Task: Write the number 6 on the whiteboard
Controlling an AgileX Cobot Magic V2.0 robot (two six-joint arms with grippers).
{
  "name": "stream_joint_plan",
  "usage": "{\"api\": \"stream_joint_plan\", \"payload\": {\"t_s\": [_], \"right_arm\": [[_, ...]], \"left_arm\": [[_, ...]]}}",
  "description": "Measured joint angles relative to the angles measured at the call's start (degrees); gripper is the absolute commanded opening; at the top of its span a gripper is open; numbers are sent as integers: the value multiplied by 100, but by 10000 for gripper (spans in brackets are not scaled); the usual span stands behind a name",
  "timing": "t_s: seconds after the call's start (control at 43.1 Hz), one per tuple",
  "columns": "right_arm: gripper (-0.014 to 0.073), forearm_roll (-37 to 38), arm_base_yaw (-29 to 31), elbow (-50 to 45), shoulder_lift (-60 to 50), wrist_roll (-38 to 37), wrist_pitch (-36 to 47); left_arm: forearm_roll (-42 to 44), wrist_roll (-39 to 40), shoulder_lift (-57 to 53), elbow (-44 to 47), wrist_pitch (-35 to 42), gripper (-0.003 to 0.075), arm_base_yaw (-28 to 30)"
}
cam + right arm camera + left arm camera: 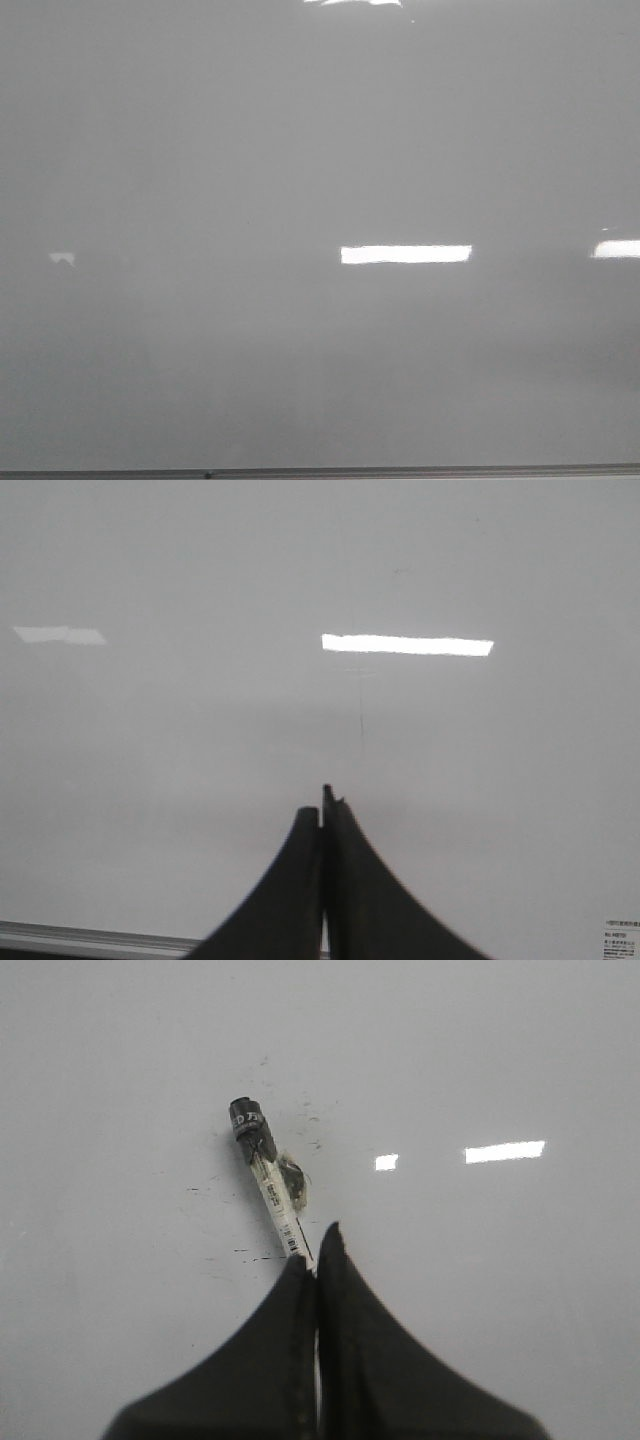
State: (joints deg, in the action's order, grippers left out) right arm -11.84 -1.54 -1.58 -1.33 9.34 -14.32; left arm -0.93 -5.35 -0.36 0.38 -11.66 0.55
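The whiteboard [300, 150] is glossy pale grey and fills the front view; no arm or gripper shows there. No number 6 shows on it in any view. In the left wrist view my left gripper [315, 1250] is shut on a marker [270, 1185] with a white barrel and a black end [245, 1120] that points out over the whiteboard [480, 1290]. A dark smudge [293, 1182] lies beside the barrel. In the right wrist view my right gripper [322, 805] is shut with nothing between its jaws, over the whiteboard [150, 760].
The board's thin dark metal bottom edge [320, 471] runs along the front view's bottom and also shows in the right wrist view [90, 940]. Bright rectangular light reflections [405, 254] lie on the board. Small black specks [255, 1255] dot the surface near the marker. A small label [622, 938] sits at a corner.
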Motion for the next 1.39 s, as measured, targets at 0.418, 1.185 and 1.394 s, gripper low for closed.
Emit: {"api": "stream_joint_plan", "payload": {"t_s": [0.418,1.185,1.394], "right_arm": [[-60,-68,0,0,0,0,107],[-60,-203,0,2614,1697,0,-290],[72,-203,0,2638,1892,0,-453]], "left_arm": [[182,0,0,0,148,-20,0],[-38,22,1724,-2053,297,-20,13],[-38,22,1905,-2063,263,109,13]]}}
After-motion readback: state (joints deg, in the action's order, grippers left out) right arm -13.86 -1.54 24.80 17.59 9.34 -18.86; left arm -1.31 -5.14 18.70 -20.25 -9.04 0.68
